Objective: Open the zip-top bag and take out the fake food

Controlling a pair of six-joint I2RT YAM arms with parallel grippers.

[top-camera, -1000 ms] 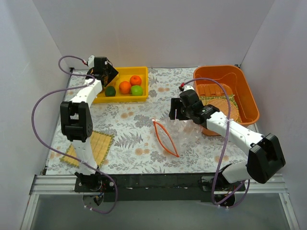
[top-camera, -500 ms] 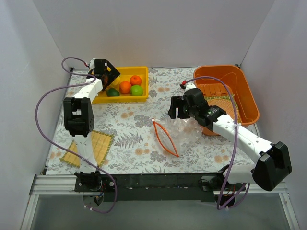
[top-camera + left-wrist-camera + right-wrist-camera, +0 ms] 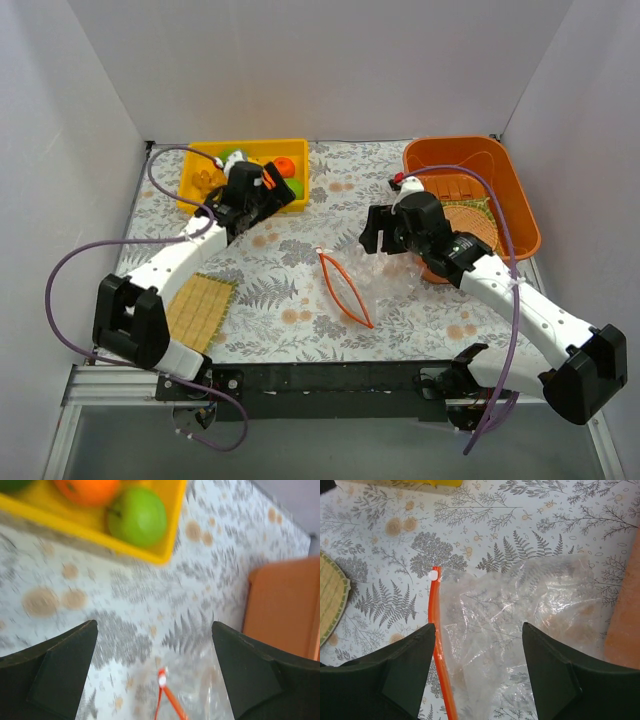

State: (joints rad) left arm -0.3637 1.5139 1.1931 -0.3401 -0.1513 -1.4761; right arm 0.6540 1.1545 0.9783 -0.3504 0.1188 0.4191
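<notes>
Both jaws stand apart and carry nothing. Your right gripper [image 3: 478, 626] hovers over the zip-top bag [image 3: 520, 610], which lies flat on the counter [image 3: 470, 510] between the two arms. Its orange zip strip [image 3: 439, 655] is bowed open toward the left. Your left gripper [image 3: 152, 625] hangs just in front of the yellow bin [image 3: 165, 555], where a green ball [image 3: 137, 516] and an orange [image 3: 87, 487] sit.

The bag looks close to empty, so I judge this to be a last check. Lower the right jaws slowly onto the closed end so the film does not skid. Bring the left gripper in through the mouth only if something is inside.

Crinkles and glare hide the bag's interior. A tan blur [image 3: 555, 577] near its upper edge in the right wrist view could be a food piece or the counter's print. Some of the bin's contents are cut off or hidden behind your left gripper.
</notes>
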